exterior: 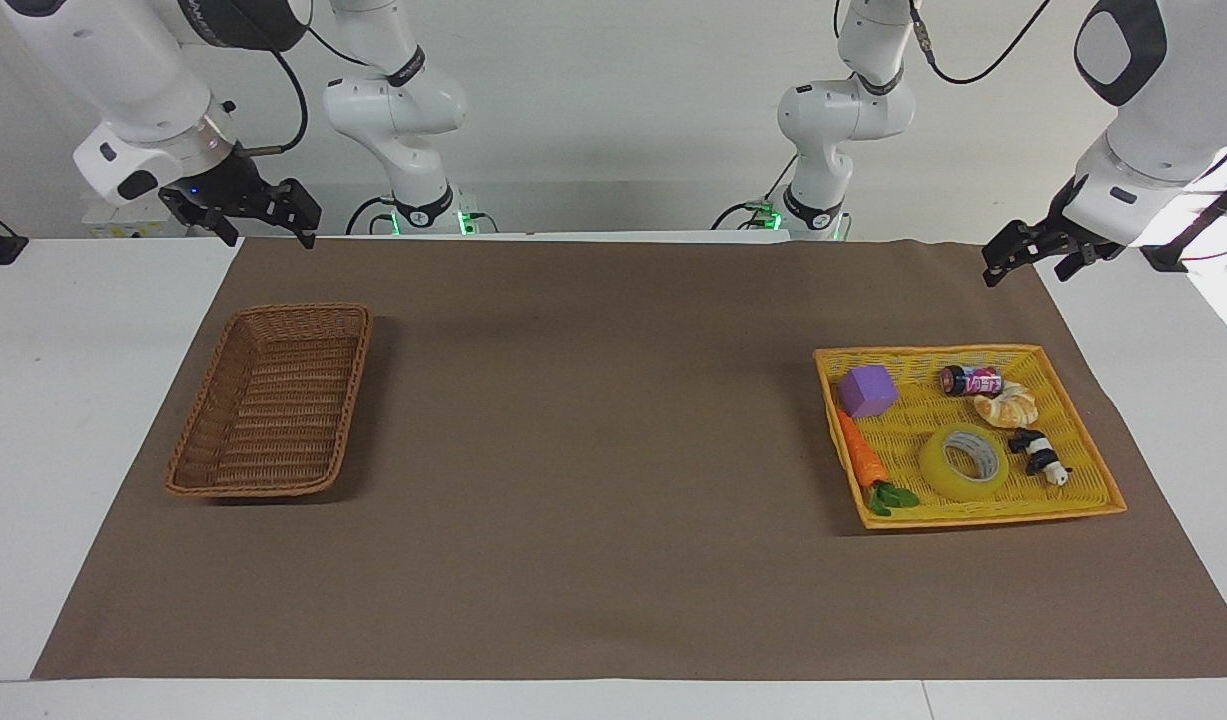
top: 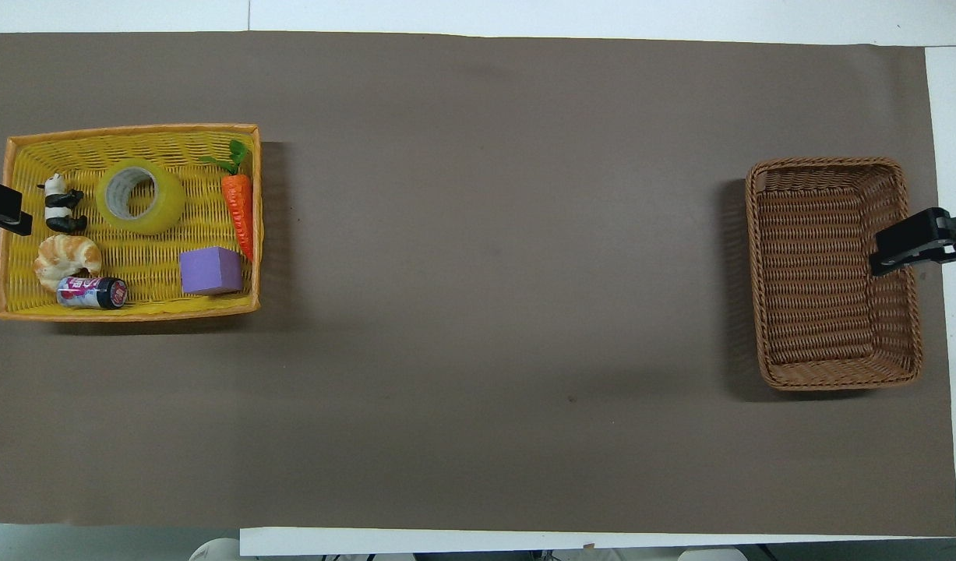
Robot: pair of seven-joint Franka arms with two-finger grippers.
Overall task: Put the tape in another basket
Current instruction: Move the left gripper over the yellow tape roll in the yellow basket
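The tape (exterior: 935, 465), a yellow translucent ring with a white core, lies flat in the yellow tray-basket (exterior: 973, 351) at the left arm's end; it also shows in the overhead view (top: 167, 212). The brown wicker basket (exterior: 273, 400) stands empty at the right arm's end and shows in the overhead view (top: 828, 273). My left gripper (exterior: 1028, 270) hangs open and empty in the air over the mat's corner beside the yellow tray-basket (top: 127, 129). My right gripper (exterior: 268, 232) hangs open and empty over the mat's edge by the brown basket. Both arms wait.
In the yellow tray-basket with the tape lie a purple cube (exterior: 868, 390), a toy carrot (exterior: 861, 455), a croissant (exterior: 1008, 405), a small can (exterior: 970, 380) and a panda figure (exterior: 1038, 455). A brown mat (exterior: 593, 450) covers the white table.
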